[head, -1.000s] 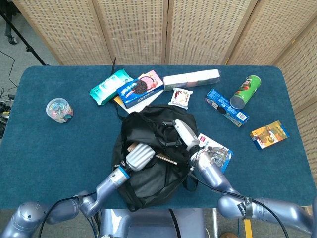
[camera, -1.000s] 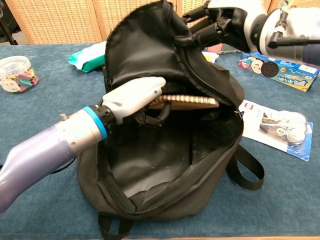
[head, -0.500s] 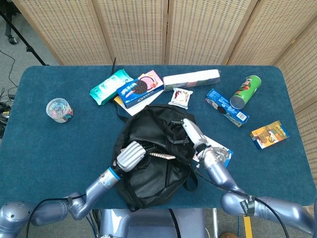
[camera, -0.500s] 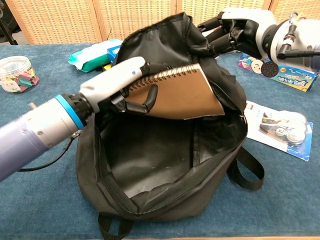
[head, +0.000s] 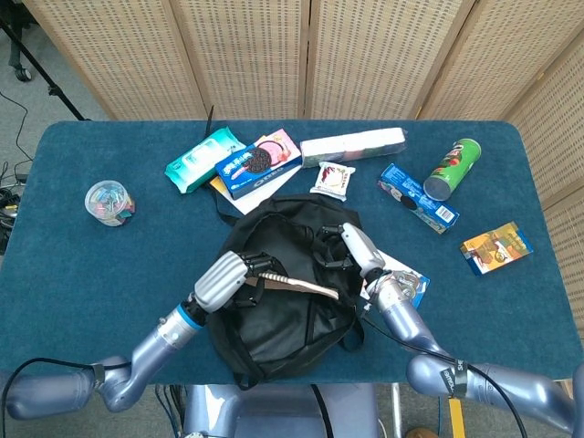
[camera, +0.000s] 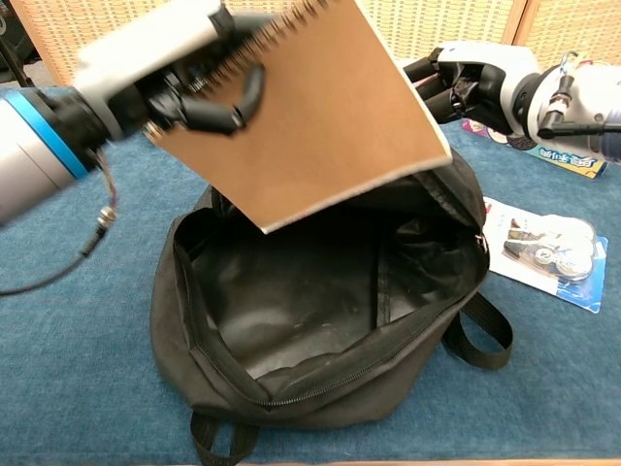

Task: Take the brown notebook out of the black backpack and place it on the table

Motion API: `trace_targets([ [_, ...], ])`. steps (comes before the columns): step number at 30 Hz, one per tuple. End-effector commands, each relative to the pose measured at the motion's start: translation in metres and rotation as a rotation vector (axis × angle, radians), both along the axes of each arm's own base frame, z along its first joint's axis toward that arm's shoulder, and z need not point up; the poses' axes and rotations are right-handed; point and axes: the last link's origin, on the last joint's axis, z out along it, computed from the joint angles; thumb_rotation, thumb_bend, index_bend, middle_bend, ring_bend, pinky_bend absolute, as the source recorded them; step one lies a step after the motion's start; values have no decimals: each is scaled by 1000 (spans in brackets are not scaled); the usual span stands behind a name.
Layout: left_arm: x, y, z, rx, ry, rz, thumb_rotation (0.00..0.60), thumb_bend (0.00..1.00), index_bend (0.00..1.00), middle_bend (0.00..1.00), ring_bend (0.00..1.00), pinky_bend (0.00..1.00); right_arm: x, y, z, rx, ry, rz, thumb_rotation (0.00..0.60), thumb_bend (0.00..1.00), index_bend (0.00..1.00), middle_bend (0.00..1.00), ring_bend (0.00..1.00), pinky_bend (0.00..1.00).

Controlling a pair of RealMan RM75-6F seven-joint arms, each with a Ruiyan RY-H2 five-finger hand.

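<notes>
**Notebook held above the open backpack**

The left hand (camera: 170, 73) grasps the brown notebook (camera: 310, 116) along its spiral-bound edge, dark fingers (camera: 228, 107) curled over the plain matte cover just below the wire coil. The notebook is clear of the bag and tilted, its bound edge high at the fingers and its pale lower edge slanting down over the bag's mouth. From the head view it shows almost edge-on as a thin tan strip (head: 297, 285) reaching away from the left hand (head: 226, 276) across the bag.

The black backpack (camera: 320, 320) lies below the fingers on the blue felt-like table (head: 82, 274), soft and slumped, its zipper curved wide open around a dark, smooth-lined hollow. A webbing strap loops out at its right side.

The right hand (camera: 466, 83), with a white shell and black fingers, sits at the far rim of the bag; its fingers are clenched on the black fabric of the upper flap, holding it up. In the head view this hand (head: 351, 251) rests on the bag's top right.

Just beside the right hand's wrist lies a flat blister card of small round items (camera: 543, 254). Well beyond the fingers of both hands are a blue cookie box (head: 257, 167), a green tube can (head: 452, 169), a clear round tub of coloured clips (head: 109, 203) and a small orange box (head: 495, 246).
</notes>
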Motion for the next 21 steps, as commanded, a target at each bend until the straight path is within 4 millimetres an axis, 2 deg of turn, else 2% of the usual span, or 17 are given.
trace_targets([
  [1, -2, 3, 23, 23, -44, 25, 600, 784, 631, 473, 396, 506, -1, -1, 1, 4, -12, -18, 600, 543, 683, 710, 554, 427],
  [6, -7, 2, 55, 48, -102, 41, 600, 784, 630, 473, 396, 506, -9, 2, 0, 10, 11, -28, 600, 543, 683, 710, 554, 426],
  [9, -21, 4, 80, 116, -80, 45, 600, 784, 631, 473, 396, 506, -15, 6, -2, 23, 22, -28, 600, 543, 683, 710, 554, 427],
  [10, -31, 7, 91, 166, -46, 53, 600, 784, 631, 473, 396, 506, -17, 9, -2, 30, 29, -22, 600, 543, 683, 710, 553, 427],
  [13, -48, 11, 105, 260, 29, 59, 600, 777, 631, 473, 396, 506, -20, 13, -2, 38, 40, -9, 600, 543, 683, 710, 553, 426],
  [15, -67, 15, 118, 417, 142, 34, 600, 759, 635, 473, 396, 506, -22, 16, -2, 43, 52, 5, 600, 543, 683, 710, 554, 427],
  [17, -101, 16, 125, 562, 268, 37, 600, 740, 643, 474, 396, 506, -27, 19, -2, 53, 75, 23, 600, 543, 683, 710, 554, 427],
  [21, -150, 19, 122, 616, 400, 98, 600, 730, 645, 474, 396, 507, -37, 25, -3, 70, 116, 51, 600, 543, 684, 710, 554, 427],
])
